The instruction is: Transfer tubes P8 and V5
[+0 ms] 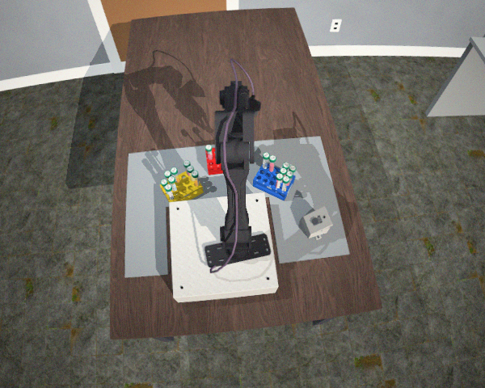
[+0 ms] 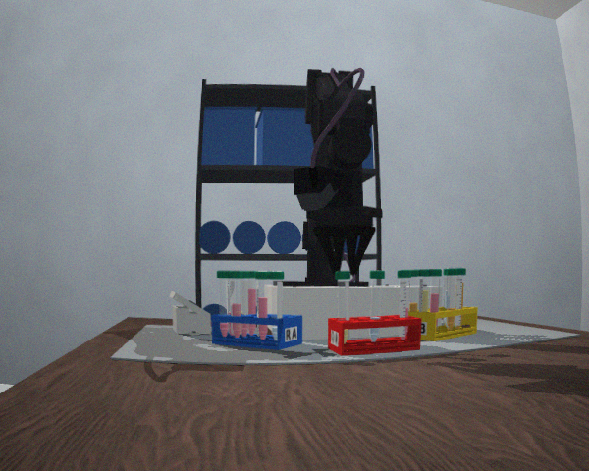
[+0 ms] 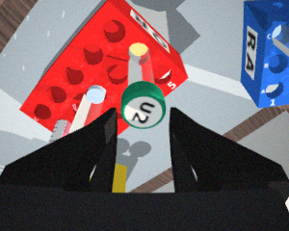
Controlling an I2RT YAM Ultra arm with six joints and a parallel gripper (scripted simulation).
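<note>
End effector (image 3: 144,115) partly open, gripping nothing, hanging over red rack QR (image 3: 74,71). Green cap marked U2 (image 3: 144,106) shows between the black wedge fingers from above. That tube stands upright in QR, long axis vertical. Tubes in blue rack RA (image 2: 256,332) also upright, clear walls, pink fill, green caps. Their labels are too small to read, so can't pick out P8 or V5. Yellow rack RB (image 2: 450,319) sits on the grey mat; arm hides part of QR in top view.
</note>
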